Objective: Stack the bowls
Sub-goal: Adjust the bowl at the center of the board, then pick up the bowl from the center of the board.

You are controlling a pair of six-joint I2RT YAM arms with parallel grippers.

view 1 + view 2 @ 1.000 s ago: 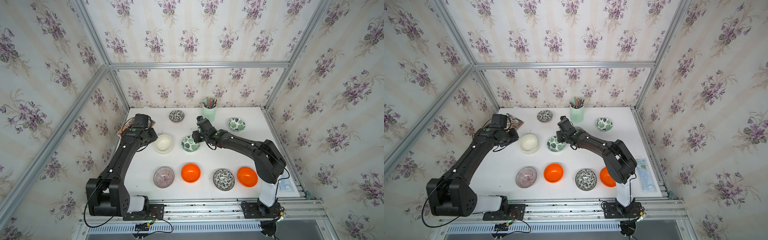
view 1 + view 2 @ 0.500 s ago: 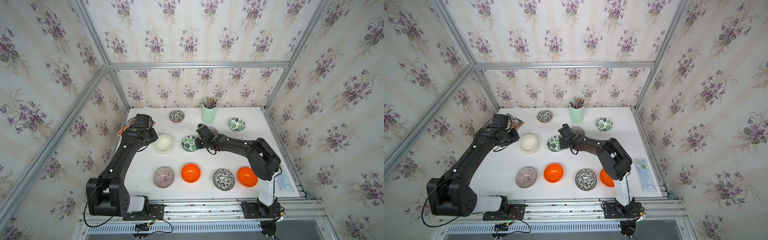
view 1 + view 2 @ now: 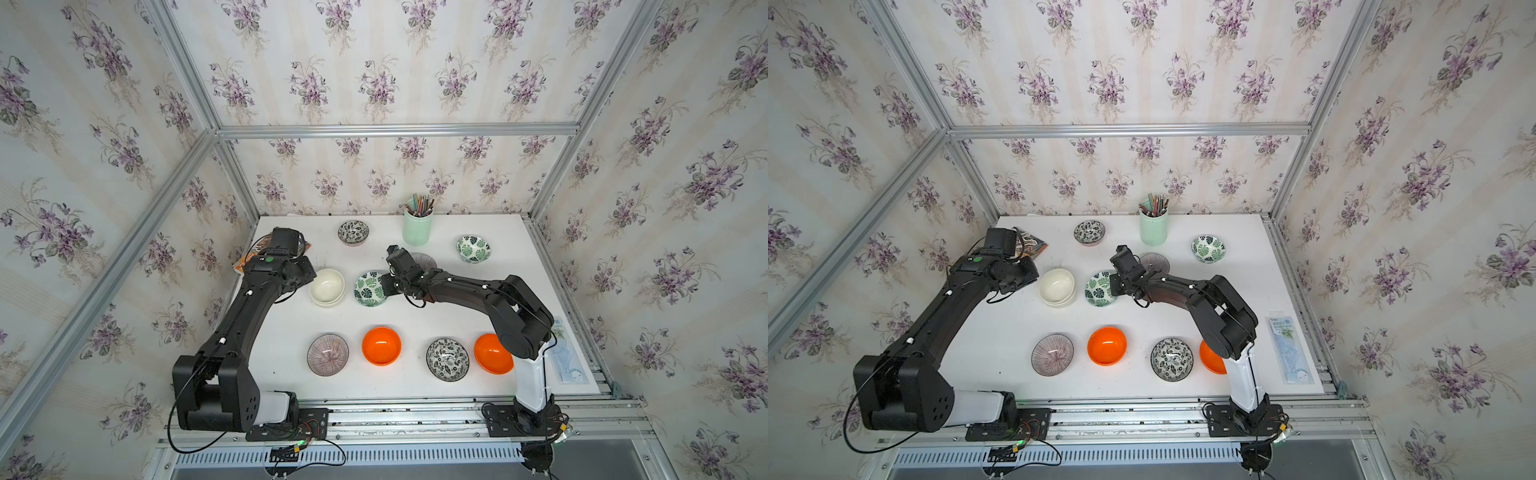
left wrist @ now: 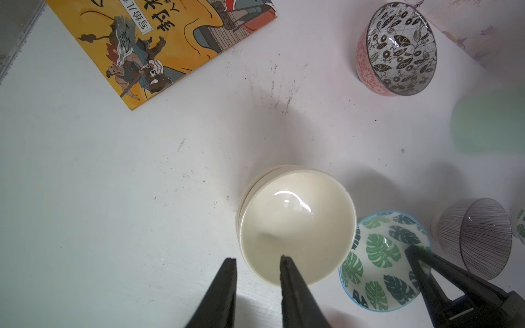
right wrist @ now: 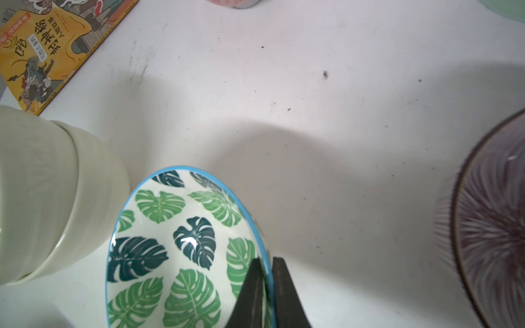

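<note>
Cream bowls [image 4: 295, 227] nested; pencils [image 3: 419, 205] in cup [image 3: 417, 235]

We log the right gripper [image 5: 265, 259] astride the rim of the leaf bowl [image 5: 176, 241], one finger inside, one outside. Ahead of it, just beside that bowl, sits the two-bowl stack [image 4: 295, 227], one bowl nested in the other. The left gripper [image 4: 257, 258] hovers above the stack's rim on the side away from the leaf bowl. The striped bowl [image 3: 1158, 261] is beside the right wrist, on the wall side. The book [image 4: 170, 42] lies flat on the table [image 4: 113, 198], on the wall side of the left gripper.

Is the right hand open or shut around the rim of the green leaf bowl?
Shut. In the right wrist view the right hand pinches the leaf bowl by its blue rim, one finger inside, one outside.
</note>
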